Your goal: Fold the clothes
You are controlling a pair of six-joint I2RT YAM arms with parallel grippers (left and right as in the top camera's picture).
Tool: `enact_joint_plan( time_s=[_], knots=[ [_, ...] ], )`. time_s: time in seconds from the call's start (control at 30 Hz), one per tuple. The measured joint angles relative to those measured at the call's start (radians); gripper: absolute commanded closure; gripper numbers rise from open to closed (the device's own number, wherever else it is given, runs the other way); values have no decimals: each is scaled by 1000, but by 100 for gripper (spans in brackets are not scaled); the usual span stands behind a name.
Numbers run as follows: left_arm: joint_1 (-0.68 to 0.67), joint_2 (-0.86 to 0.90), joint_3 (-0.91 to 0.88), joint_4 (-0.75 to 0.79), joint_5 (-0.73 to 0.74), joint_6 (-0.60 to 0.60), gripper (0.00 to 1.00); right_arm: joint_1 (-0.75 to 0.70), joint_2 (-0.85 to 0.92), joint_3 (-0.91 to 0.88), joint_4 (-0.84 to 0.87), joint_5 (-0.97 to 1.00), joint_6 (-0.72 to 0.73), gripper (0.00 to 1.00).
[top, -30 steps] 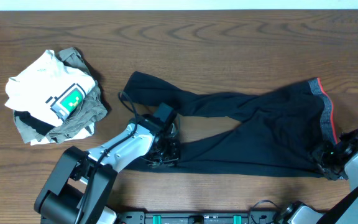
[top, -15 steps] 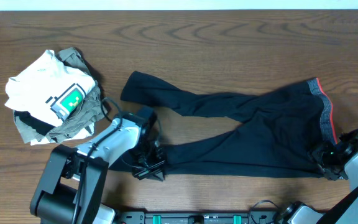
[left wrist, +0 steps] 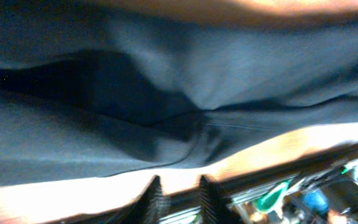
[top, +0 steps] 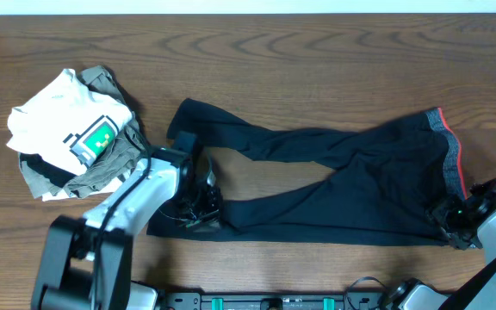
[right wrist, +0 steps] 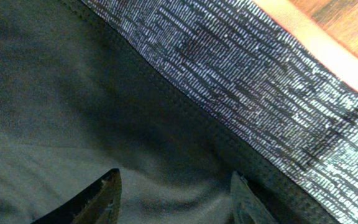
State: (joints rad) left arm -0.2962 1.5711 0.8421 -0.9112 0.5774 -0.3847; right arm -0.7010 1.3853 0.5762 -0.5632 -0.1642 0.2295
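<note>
Dark navy pants [top: 351, 185] lie spread across the table, with the grey and red waistband [top: 452, 164] at the right and both legs pointing left. My left gripper [top: 195, 207] sits on the near leg by its cuff end [top: 158, 228]. In the left wrist view its fingers [left wrist: 182, 193] are close together with bare table between the tips, and the dark cloth [left wrist: 166, 106] lies just beyond them. My right gripper [top: 450, 215] is at the waistband's near corner. Its fingers [right wrist: 173, 196] are spread apart and rest on the dark cloth beside the grey band [right wrist: 247, 81].
A pile of other clothes [top: 76, 142] lies at the left: a white printed shirt on top of olive and dark pieces. The table's front edge and the arm bases [top: 274, 301] run close below the pants.
My left gripper has moved left along the near leg and slightly up. The leg's end now reaches farther left and lies straighter. The right gripper has not moved.
</note>
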Motion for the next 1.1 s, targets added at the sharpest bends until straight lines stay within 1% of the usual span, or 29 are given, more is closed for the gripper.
enact_joint_plan(
  time_s=[0.07,0.2,0.3,0.33,0.63,0.7,0.9,1.1],
  knots=[
    [0,-17,6,-3,-18,-10,71,0,0,0,0,0,0,43],
    [0,-18,6,-23,-61,-69,69,0,0,0,0,0,0,43],
    [0,-18,1,-13,-77,-106,59,0,0,0,0,-1,0,43],
    [0,-18,-2,-8,-82,-113,58,0,0,0,0,-1,0,43],
    [0,-18,-30,44,-121,-188,56,0,0,0,0,-1,0,43],
    [0,-18,-30,57,-124,-198,52,0,0,0,0,-2,0,43],
    [0,-18,-31,78,-140,-240,52,0,-1,0,0,-3,0,42],
    [0,-14,-50,81,-144,-254,52,0,-1,0,-1,-3,0,43]
  ],
)
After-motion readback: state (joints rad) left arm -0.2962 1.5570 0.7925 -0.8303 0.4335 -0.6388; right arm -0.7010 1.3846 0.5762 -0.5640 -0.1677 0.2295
